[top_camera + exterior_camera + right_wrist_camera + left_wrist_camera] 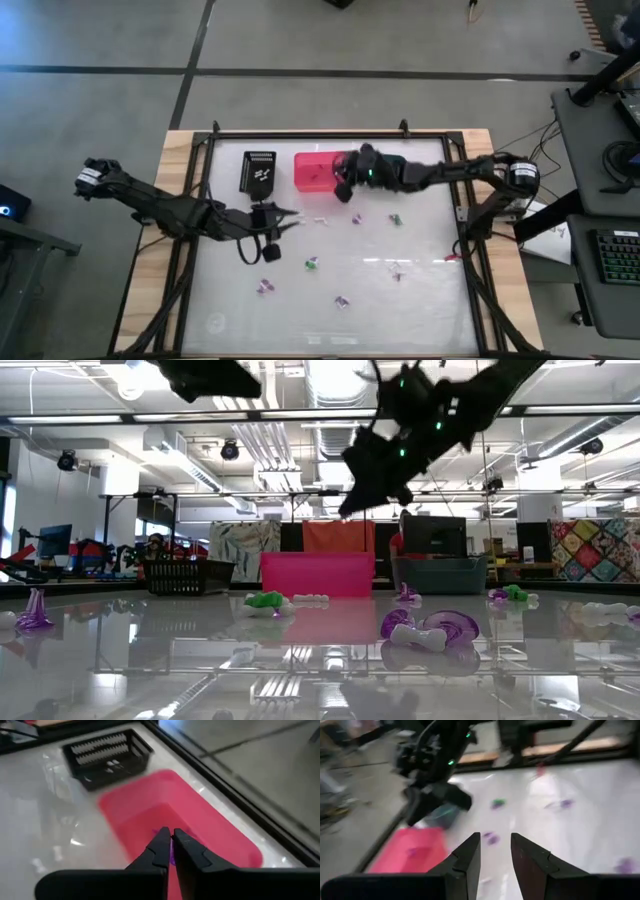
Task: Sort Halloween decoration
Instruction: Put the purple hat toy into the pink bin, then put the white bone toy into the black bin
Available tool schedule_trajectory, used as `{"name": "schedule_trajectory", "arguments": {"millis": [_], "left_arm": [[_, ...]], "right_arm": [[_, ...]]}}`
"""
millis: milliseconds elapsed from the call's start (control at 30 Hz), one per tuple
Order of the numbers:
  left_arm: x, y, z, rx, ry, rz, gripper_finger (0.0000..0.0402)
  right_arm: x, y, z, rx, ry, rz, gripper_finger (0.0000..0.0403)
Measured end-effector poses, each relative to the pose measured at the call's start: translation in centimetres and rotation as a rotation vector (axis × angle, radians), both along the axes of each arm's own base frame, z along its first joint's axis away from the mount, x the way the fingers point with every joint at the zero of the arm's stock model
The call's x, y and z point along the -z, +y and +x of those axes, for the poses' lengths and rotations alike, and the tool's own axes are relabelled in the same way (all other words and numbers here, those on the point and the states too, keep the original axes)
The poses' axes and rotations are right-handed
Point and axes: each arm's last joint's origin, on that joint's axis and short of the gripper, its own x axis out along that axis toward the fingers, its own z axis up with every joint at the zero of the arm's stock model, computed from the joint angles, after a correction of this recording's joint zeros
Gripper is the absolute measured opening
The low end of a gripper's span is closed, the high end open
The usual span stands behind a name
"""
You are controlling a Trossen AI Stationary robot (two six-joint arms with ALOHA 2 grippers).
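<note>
Right gripper (171,840) hangs closed above the pink bin (220,837); left gripper (495,851), parted and empty, over the surface (420,290).

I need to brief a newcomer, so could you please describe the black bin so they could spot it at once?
On the table's far side, three bins sit side by side. The black bin is left of the pink bin. Unlike its solid pink neighbour, it has slotted walls and holds small white pieces.
</note>
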Motion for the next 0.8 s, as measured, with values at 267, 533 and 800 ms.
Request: {"name": "schedule_trajectory", "arguments": {"millis": [267, 533, 800], "left_arm": [[1.1, 3.5, 0.0, -0.001, 0.116, 0.007, 0.0091], [3.5, 5.8, -0.2, 0.021, 0.191, -0.04, 0.0091], [4.1, 5.5, -0.4, 0.077, 0.2, -0.124, 0.0091]], "right_arm": [[2.1, -5.2, 0.0, -0.033, -0.06, 0.08, 0.0009], [2.3, -6.5, 1.4, -0.021, -0.052, 0.065, 0.0018], [1.4, -6.6, 1.7, 0.02, -0.06, 0.144, 0.0086]]}}
